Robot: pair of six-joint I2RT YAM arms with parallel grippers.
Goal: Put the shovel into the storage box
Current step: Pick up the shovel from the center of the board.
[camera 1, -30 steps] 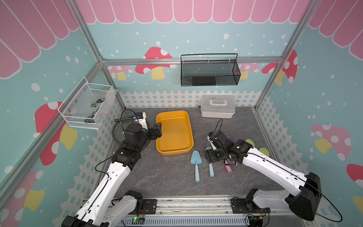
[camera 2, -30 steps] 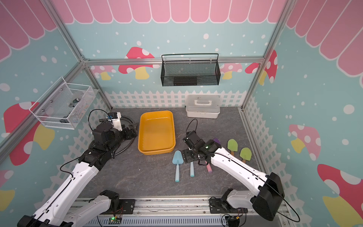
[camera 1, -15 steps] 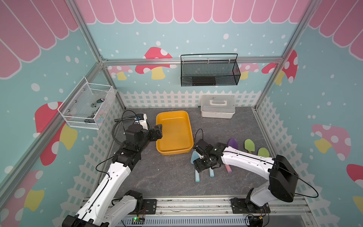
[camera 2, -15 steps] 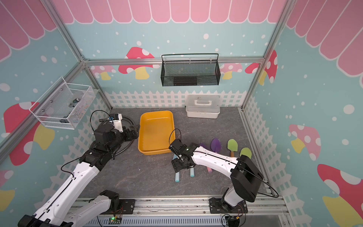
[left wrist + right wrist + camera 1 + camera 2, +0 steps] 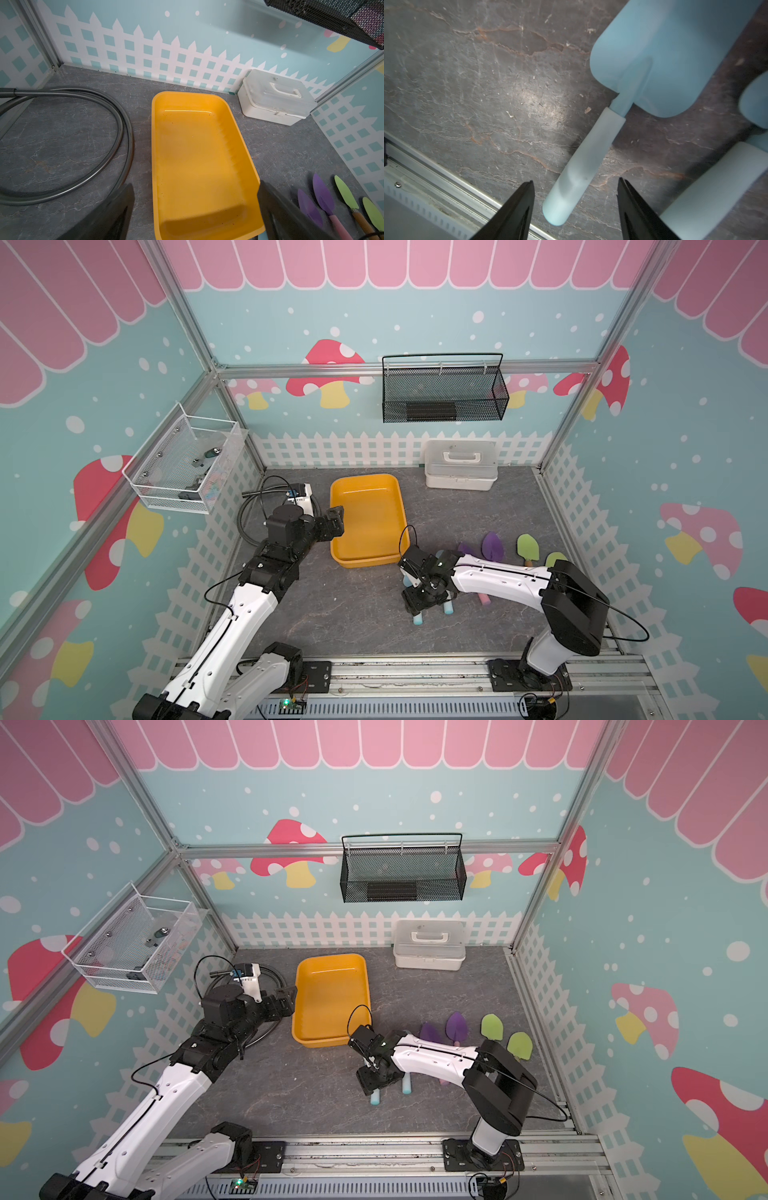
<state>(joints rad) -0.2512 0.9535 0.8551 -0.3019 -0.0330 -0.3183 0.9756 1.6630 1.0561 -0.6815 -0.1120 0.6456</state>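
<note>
The storage box (image 5: 365, 522) is an empty yellow-orange tray left of centre, seen in both top views (image 5: 332, 998). A light blue shovel (image 5: 664, 52) lies flat on the grey floor in front of it. My right gripper (image 5: 575, 181) hangs low over the shovel's handle end (image 5: 417, 619), open, a finger on each side with gaps to the handle. The arm hides most of the shovel in the top views. My left gripper (image 5: 334, 522) is open at the box's left rim. In the left wrist view its fingers (image 5: 124, 199) frame the box (image 5: 197, 155).
A second blue shovel (image 5: 716, 187) lies right beside the first. Purple (image 5: 492, 545) and green (image 5: 528, 547) shovels lie further right. A white lidded case (image 5: 460, 464) stands at the back wall, under a black mesh basket (image 5: 444, 391). A coiled hose (image 5: 83, 145) lies left of the box.
My right arm has swung left from between the shovels and now sits over the left blue shovel's handle, its jaws narrower. The left arm has barely moved.
</note>
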